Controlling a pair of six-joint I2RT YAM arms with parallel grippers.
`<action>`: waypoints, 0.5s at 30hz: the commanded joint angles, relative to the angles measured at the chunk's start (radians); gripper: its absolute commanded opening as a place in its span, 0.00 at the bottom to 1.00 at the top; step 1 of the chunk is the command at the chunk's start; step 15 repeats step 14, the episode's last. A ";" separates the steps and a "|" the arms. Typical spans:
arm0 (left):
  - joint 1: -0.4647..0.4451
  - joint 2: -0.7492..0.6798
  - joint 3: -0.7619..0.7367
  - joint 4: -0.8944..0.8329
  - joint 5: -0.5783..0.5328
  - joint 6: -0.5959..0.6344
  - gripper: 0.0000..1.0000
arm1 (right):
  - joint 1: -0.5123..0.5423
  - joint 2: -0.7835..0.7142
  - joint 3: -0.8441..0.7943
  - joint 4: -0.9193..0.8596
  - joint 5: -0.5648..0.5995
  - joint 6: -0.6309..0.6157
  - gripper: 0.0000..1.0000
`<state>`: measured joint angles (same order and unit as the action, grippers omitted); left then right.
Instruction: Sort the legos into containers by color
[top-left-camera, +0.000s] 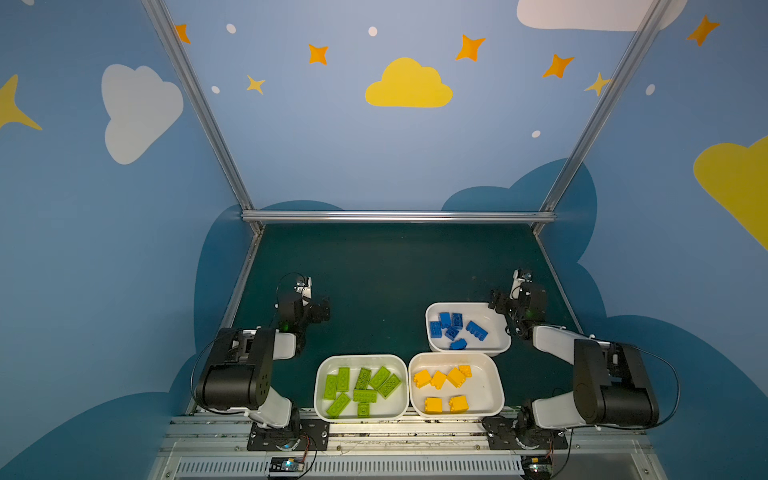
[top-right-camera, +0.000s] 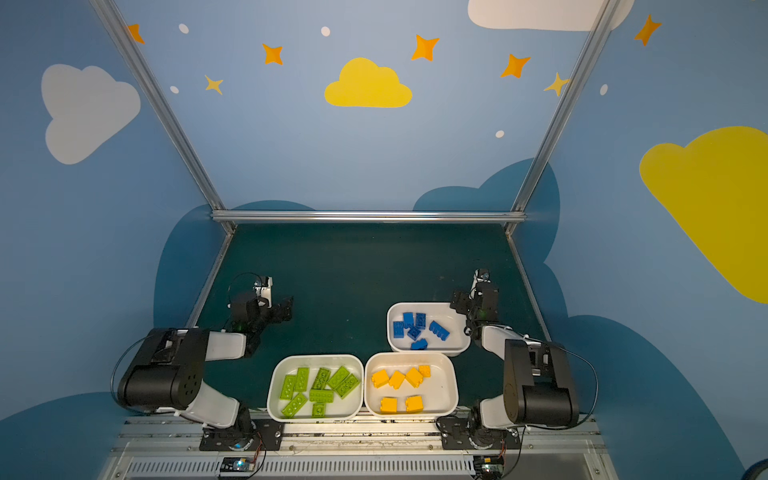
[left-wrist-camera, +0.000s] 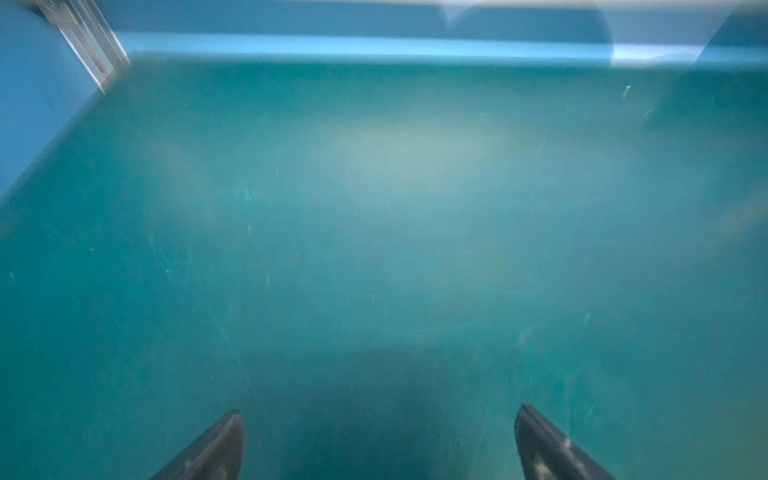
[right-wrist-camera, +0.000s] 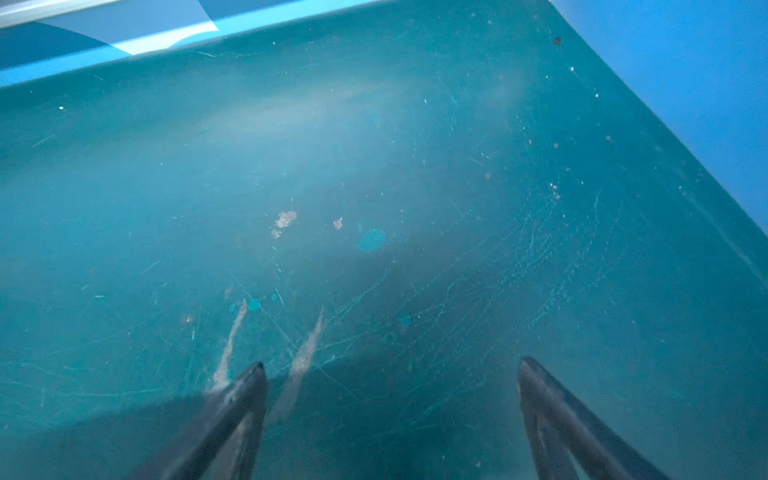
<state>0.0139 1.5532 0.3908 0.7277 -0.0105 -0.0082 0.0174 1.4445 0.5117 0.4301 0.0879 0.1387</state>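
blue cloud-painted walls (top-left-camera: 324, 137), dark green tabletop (top-left-camera: 386, 266).

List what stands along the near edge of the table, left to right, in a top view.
The left arm → tray of green legos → tray of yellow legos → right arm.

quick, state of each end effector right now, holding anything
left end effector: open, holding nothing
right end effector: open, holding nothing

Glossy plastic legos (top-left-camera: 343, 379), scuffed matt tabletop (right-wrist-camera: 415, 166)
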 joint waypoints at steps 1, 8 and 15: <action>0.005 -0.006 0.009 0.105 0.007 -0.001 1.00 | 0.010 -0.004 0.002 0.024 0.026 -0.011 0.92; 0.005 -0.025 0.029 0.033 0.009 0.005 1.00 | 0.027 0.006 0.012 0.018 0.050 -0.019 0.92; 0.004 -0.028 0.024 0.040 0.010 0.006 1.00 | 0.026 0.001 0.007 0.020 0.050 -0.018 0.92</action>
